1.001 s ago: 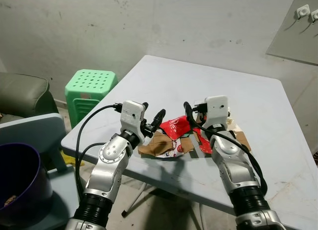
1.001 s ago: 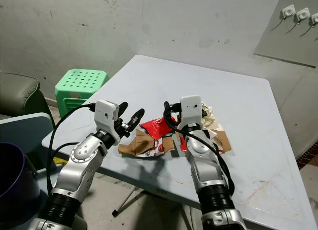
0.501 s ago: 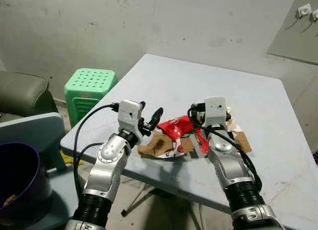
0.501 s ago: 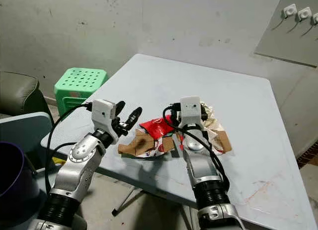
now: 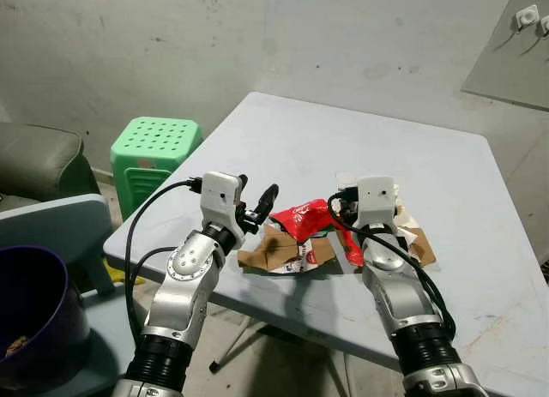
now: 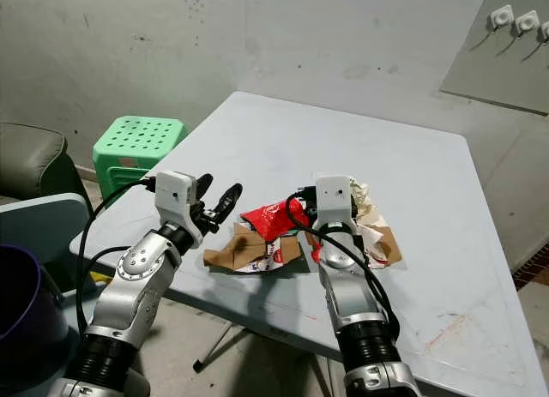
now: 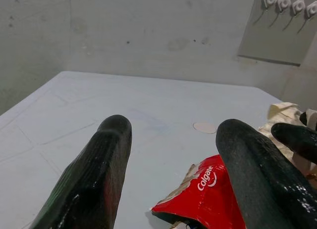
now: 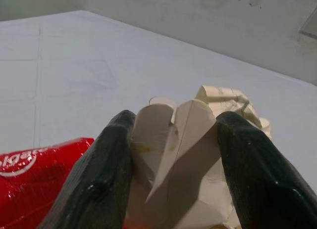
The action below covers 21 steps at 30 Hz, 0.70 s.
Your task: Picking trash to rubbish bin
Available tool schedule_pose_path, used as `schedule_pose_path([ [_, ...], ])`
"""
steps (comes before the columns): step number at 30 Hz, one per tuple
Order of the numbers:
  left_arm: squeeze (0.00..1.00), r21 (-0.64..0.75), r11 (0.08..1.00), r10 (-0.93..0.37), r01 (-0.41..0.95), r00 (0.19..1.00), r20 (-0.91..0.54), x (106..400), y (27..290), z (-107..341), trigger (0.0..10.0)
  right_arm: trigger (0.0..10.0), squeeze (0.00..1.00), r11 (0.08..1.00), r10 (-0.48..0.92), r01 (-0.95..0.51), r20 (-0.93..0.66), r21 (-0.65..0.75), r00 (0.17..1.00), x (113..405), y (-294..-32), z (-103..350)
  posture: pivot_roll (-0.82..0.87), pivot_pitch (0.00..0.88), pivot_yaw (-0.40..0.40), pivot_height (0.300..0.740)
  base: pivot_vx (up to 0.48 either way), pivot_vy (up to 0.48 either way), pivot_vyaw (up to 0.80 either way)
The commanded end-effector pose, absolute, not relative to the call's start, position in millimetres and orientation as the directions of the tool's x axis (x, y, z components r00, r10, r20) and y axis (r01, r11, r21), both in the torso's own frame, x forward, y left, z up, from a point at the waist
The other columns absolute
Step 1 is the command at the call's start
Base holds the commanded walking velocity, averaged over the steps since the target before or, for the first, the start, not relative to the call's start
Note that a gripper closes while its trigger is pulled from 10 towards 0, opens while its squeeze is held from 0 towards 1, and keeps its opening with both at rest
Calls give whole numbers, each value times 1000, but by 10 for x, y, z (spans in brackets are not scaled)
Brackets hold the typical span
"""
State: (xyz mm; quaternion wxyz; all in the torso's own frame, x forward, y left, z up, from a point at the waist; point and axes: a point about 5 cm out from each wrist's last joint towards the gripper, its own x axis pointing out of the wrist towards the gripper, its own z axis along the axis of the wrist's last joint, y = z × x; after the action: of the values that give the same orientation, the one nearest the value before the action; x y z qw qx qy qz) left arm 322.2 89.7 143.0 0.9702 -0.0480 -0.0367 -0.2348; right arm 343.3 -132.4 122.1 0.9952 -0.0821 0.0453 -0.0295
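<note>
A: What has changed in the last second?

B: The right gripper (image 8: pixel 171 155) has eased forward into the litter; its fingers now press on either side of a folded beige paper scrap (image 8: pixel 173 140). The left arm has barely shifted.

A: Take it from the left, then.

B: Far left and low, the dark purple bin (image 5: pixel 30 315) sits off the table, with a green stool (image 5: pixel 154 148) beyond it. The left gripper (image 5: pixel 256 207) hovers above the table's near-left corner, fingers spread with nothing between them, pointing level toward the far side of the table. Just right of it lie the torn brown cardboard (image 5: pixel 274 249) and the red Colgate wrapper (image 7: pixel 208 197). Right again, the right gripper is clamped on the beige scrap, with crumpled paper (image 8: pixel 233 103) just behind it.

A: So the trash is all on the light blue table (image 5: pixel 343 148)?

B: Yes, heaped near the near edge.

A: What might go wrong?

B: The scrap is thin and folded; I'd judge it could slip out on lifting. The red wrapper touches the right gripper's fingers, so it may drag along and fall off the edge. And the bin is well away on the left, a long carry.
</note>
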Motion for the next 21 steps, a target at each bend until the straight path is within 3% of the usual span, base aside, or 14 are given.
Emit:
schedule_pose_path([
  [1,0,-76,885,-450,459,886,110,3237,889,1491,10000,0,0,983,-77,65,-65,-169,995,3437,-1359,1281,-20,0,-71,740,0,0,0],
  [21,0,-90,891,-435,445,893,112,3244,900,1497,10000,0,0,984,-77,65,-67,-166,995,3408,-1362,1291,-17,0,-73,740,0,0,0],
])
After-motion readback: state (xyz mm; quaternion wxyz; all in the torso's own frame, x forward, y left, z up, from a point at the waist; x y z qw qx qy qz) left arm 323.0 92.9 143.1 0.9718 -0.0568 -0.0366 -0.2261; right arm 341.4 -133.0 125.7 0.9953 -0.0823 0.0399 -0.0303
